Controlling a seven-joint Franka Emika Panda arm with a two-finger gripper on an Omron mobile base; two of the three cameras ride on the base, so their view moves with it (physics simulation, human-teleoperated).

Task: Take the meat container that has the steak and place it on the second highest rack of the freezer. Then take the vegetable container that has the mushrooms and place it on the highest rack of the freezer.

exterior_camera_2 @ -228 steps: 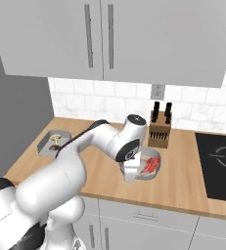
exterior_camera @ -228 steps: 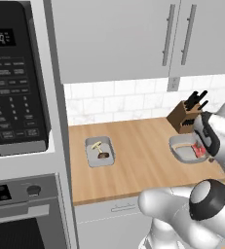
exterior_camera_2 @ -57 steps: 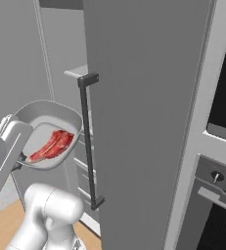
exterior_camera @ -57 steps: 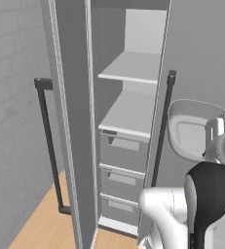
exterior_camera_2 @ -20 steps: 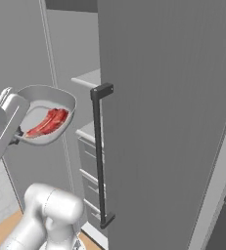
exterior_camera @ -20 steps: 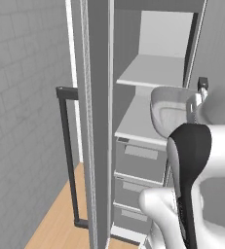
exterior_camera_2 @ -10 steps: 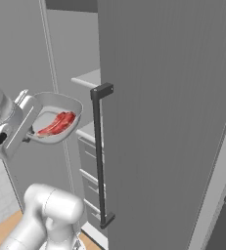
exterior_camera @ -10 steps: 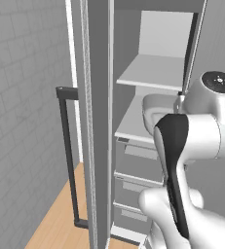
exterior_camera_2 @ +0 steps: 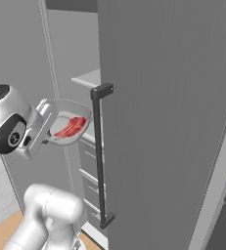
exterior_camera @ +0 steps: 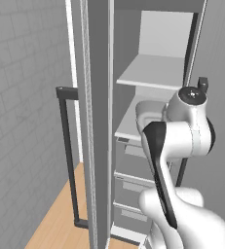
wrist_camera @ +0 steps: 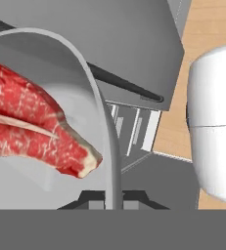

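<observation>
My gripper (exterior_camera_2: pixel 49 138) is shut on the rim of the meat container (exterior_camera_2: pixel 80 111), a shallow pale-grey dish with the red, white-marbled steak (exterior_camera_2: pixel 70 128) lying in it. In the hand view the steak (wrist_camera: pixel 31 127) lies close up inside the curved container rim (wrist_camera: pixel 102 127), and the gripper (wrist_camera: pixel 113 197) pinches that rim at the bottom. The freezer (exterior_camera: pixel 148 29) stands open. Held tilted at its opening, the container (exterior_camera: pixel 150 108) is just above the second highest rack (exterior_camera: pixel 127 125) and below the highest rack (exterior_camera: pixel 155 73). My arm hides part of both.
The open freezer door (exterior_camera: pixel 97 121) with its dark bar handle (exterior_camera: pixel 67 160) stands left of the opening. Another grey door panel (exterior_camera_2: pixel 168 122) with a dark handle (exterior_camera_2: pixel 99 156) stands close on the right. Grey drawers (exterior_camera: pixel 128 185) stack under the lower shelf. A tiled wall (exterior_camera: pixel 21 121) is on the left.
The arm has swung the container with the steak farther toward the freezer opening, closer to the shelves. The gripper stays shut on the rim.
</observation>
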